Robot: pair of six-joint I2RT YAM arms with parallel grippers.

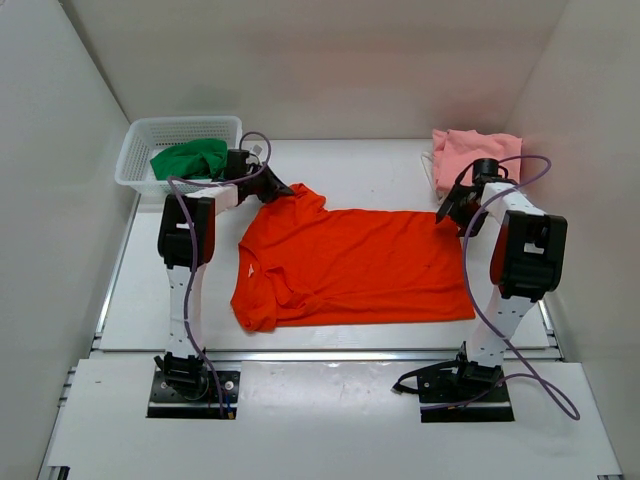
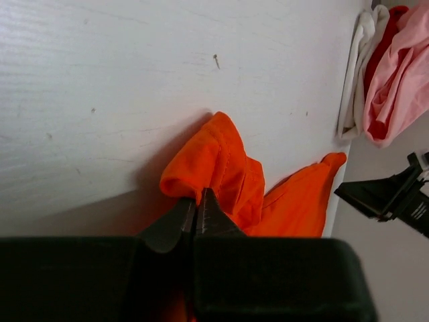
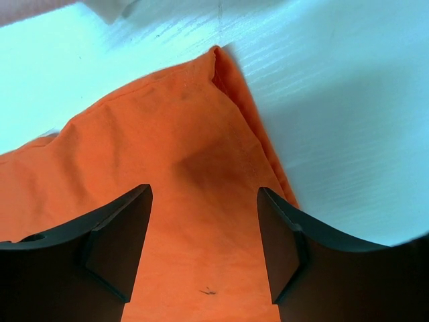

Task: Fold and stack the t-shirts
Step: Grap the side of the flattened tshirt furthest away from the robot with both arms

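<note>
**Orange-red t-shirt (image 1: 350, 265) held at one corner**

It lies spread across the middle of the tabletop (image 1: 360, 165). The left jaws pinch a raised fold at its far-left corner; the right jaws stand wide over its far-right corner. Just beyond them: green t-shirt (image 1: 190, 158) in white mesh basket (image 1: 180, 128), far left; pink t-shirt (image 1: 475, 150), bunched, far right.

The left arm (image 1: 186, 235) stood up from its base and reached toward 1 o'clock, the left gripper (image 2: 196, 194) pinched tight on a fold of the orange-red t-shirt (image 2: 221, 157), while the right arm (image 1: 525, 255) reached toward 12 o'clock, the right gripper (image 3: 203, 194) angled downward with jaws spread wide.
</note>
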